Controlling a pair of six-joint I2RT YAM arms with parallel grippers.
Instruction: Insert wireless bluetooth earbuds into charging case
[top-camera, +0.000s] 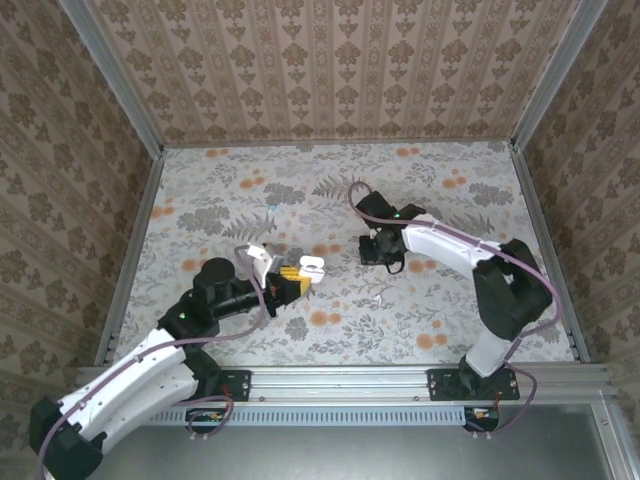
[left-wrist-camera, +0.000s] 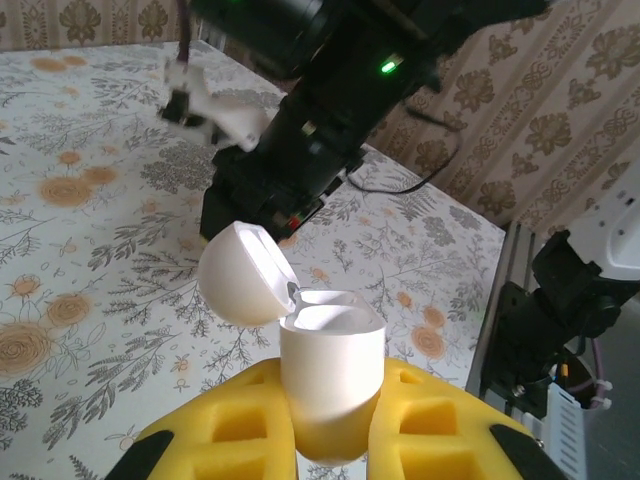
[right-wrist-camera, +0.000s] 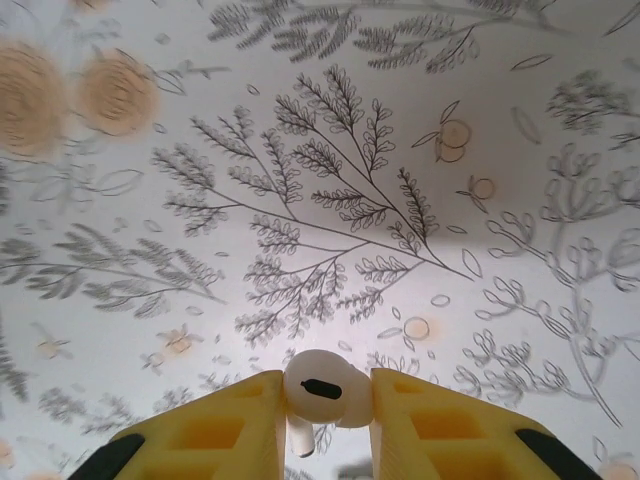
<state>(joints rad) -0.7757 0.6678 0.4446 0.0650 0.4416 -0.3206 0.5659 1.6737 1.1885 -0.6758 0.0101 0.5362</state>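
left hand (top-camera: 296, 280) gripping open charging case (left-wrist-camera: 330, 380), right hand (right-wrist-camera: 322, 425) pinching white earbud (right-wrist-camera: 320, 387), table (top-camera: 250, 185) edges far off

Charging case (left-wrist-camera: 330, 375): white plastic, smooth, soft sheen on lid. Earbud (right-wrist-camera: 322, 386): same white plastic, slick. Right claw (right-wrist-camera: 322, 415) fingers (right-wrist-camera: 430, 425): yellow plastic, matt (waffle pockets moulded in). Desk (top-camera: 300, 190): floral print cover, matt, flat. Front rail (top-camera: 350, 378): bare metal, kinda dull silver.

Lab booth: wallpaper panels (top-camera: 330, 70), aluminium frame (top-camera: 350, 380).
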